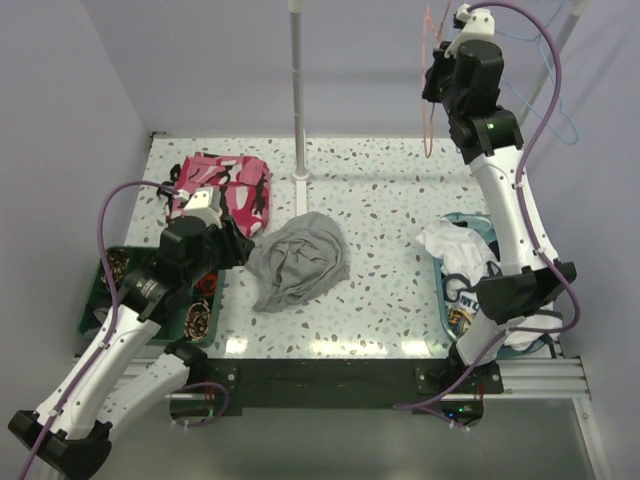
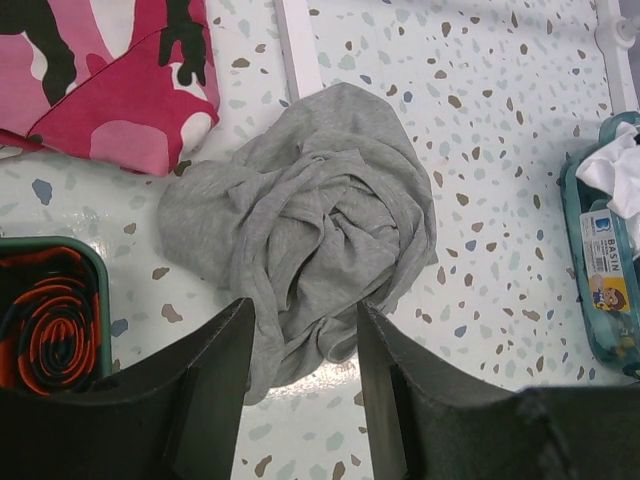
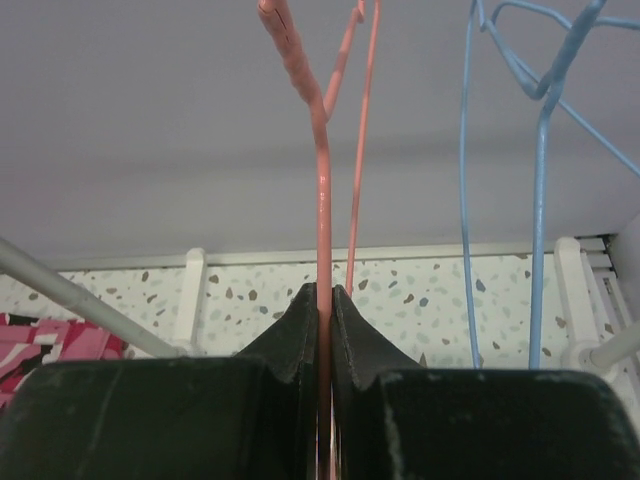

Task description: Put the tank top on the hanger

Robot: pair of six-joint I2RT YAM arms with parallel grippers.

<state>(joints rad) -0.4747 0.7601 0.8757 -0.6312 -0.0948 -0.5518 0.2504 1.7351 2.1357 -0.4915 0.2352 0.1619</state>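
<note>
The grey tank top (image 1: 298,260) lies crumpled in the middle of the speckled table; the left wrist view shows it (image 2: 310,220) just beyond my fingers. My left gripper (image 1: 238,248) is open and empty, its jaws spread at the garment's near-left edge (image 2: 303,330). My right gripper (image 1: 432,85) is raised high at the back right and shut on a wire of the pink-red hanger (image 1: 430,60). In the right wrist view the pink wire (image 3: 323,200) runs up from between the closed jaws (image 3: 323,292).
A pink, white and black patterned garment (image 1: 225,190) lies at back left. A green bin (image 1: 100,290) stands at the left. A teal basin (image 1: 445,290) with a white lettered garment (image 1: 460,250) is at right. Light blue hangers (image 1: 550,90) hang by the right arm. A white post (image 1: 297,90) stands at the back.
</note>
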